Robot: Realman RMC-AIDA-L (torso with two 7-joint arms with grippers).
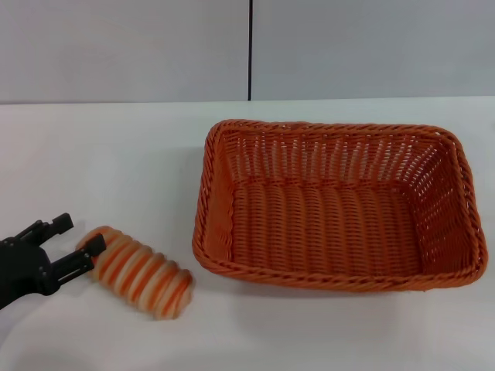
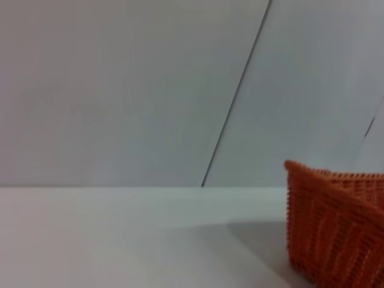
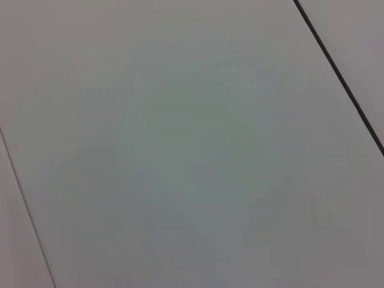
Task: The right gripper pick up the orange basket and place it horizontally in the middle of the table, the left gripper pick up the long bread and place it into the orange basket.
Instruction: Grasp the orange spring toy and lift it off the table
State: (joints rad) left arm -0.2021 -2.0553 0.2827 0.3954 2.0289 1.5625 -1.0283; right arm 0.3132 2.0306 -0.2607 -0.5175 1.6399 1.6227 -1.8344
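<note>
The orange basket [image 1: 337, 205] lies lengthwise across the white table [image 1: 116, 162], right of centre, empty inside; one corner of it shows as the orange basket [image 2: 336, 225] in the left wrist view. The long bread [image 1: 139, 272] rests on the table near the front left, angled, a short gap from the basket's near left corner. My left gripper [image 1: 71, 236] stands open at the bread's left end, one finger over that end and the other spread away behind it. The right gripper is out of view.
A pale wall with a dark vertical seam [image 1: 250, 50] rises behind the table. The right wrist view shows only a plain grey surface with a dark line [image 3: 339, 75].
</note>
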